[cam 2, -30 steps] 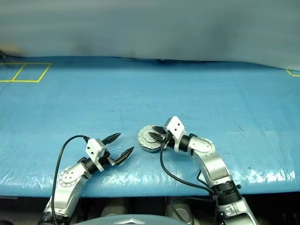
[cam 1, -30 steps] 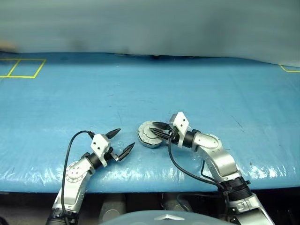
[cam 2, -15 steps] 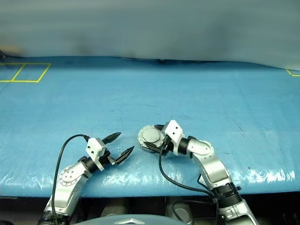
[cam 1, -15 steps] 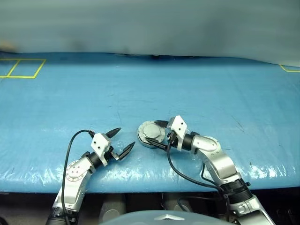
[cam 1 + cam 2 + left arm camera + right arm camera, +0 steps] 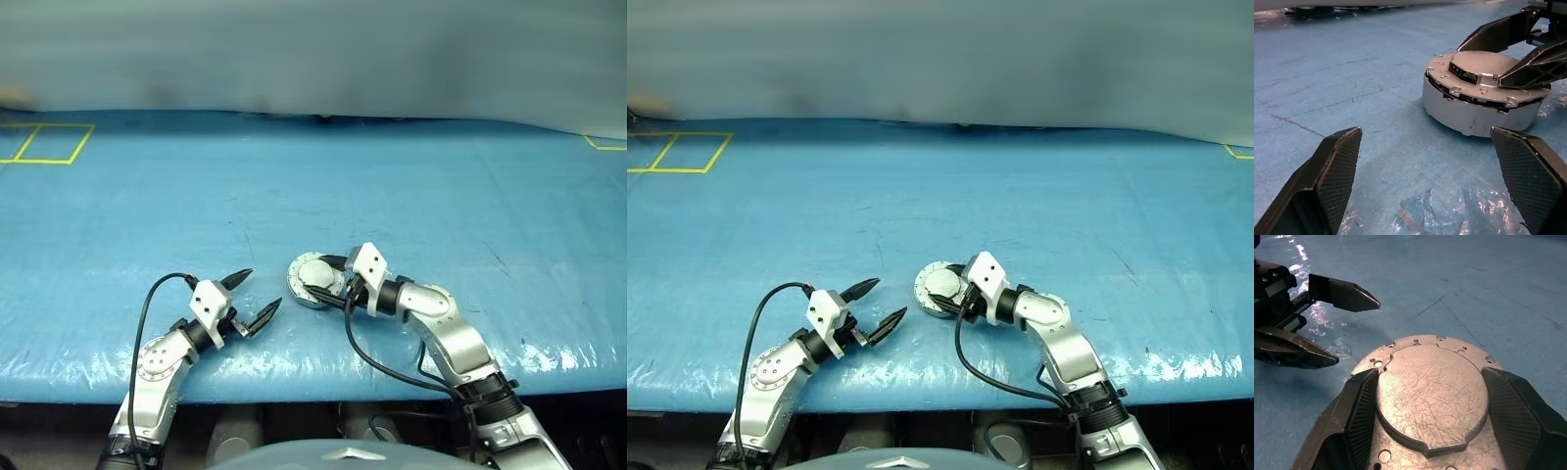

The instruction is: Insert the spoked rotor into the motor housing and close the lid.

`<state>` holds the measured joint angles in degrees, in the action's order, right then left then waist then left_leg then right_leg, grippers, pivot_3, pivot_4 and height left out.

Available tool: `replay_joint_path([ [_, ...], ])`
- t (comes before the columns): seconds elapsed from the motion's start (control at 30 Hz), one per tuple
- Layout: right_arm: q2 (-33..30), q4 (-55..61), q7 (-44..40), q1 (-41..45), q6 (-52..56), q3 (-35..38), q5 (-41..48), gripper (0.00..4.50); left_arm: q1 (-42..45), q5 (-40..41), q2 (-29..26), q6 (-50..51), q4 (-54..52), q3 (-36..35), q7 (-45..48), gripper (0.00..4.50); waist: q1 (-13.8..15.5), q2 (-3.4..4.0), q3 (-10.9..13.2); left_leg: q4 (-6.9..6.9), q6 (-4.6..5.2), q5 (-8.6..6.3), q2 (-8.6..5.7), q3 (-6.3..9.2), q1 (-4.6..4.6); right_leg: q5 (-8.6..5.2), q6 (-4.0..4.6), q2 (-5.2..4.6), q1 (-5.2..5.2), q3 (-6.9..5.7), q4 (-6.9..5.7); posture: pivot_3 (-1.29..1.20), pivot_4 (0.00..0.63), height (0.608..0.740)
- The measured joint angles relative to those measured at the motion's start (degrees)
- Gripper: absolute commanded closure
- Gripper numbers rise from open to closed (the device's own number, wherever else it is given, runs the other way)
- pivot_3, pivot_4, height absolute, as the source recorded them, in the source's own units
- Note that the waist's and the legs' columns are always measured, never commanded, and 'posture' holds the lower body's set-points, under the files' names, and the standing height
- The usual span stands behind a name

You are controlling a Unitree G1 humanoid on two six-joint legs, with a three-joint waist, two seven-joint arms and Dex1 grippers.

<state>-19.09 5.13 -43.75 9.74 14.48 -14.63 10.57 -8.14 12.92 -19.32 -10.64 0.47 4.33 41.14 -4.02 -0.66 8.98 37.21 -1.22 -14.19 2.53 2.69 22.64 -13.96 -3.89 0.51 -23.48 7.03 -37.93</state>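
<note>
The motor housing (image 5: 1469, 117) sits on the blue table with the lid (image 5: 1484, 63) lying flat on it, plain grey side up; a thin dark gap shows between them. The spoked rotor is hidden. My right gripper (image 5: 328, 279) reaches over the lid from the right, closed on its raised middle. Its fingers (image 5: 1359, 411) lie to either side of the lid's raised middle (image 5: 1430, 391), close against it. My left gripper (image 5: 265, 287) hovers a short way left of the housing, open and holding nothing, pointing at the housing.
The blue plastic-covered table (image 5: 411, 186) stretches wide around the housing. Yellow tape squares (image 5: 44, 142) mark its far left corner. The table's near edge runs just below both arms. A black cable (image 5: 377, 357) loops from the right wrist.
The right gripper's fingers, close together across the lid a second ago, have spread to either side of its raised middle, and the hand has edged left. The left arm has not moved.
</note>
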Motion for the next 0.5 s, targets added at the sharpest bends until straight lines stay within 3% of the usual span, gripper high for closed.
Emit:
replay_joint_path([
  [0.5, -0.34, 0.92, 2.97, 0.41, 0.92, -2.19, -3.84, 1.5, -0.14, -0.53, 0.09, 0.0, 0.02, 0.0, -0.1, 0.0, 0.03, 0.0, -0.01, 0.06, -0.01, 0.01, 0.0, -0.02, -0.08, -0.02, 0.03, -0.01, 0.08, 0.01, 0.0, 0.0, 0.15, 0.74],
])
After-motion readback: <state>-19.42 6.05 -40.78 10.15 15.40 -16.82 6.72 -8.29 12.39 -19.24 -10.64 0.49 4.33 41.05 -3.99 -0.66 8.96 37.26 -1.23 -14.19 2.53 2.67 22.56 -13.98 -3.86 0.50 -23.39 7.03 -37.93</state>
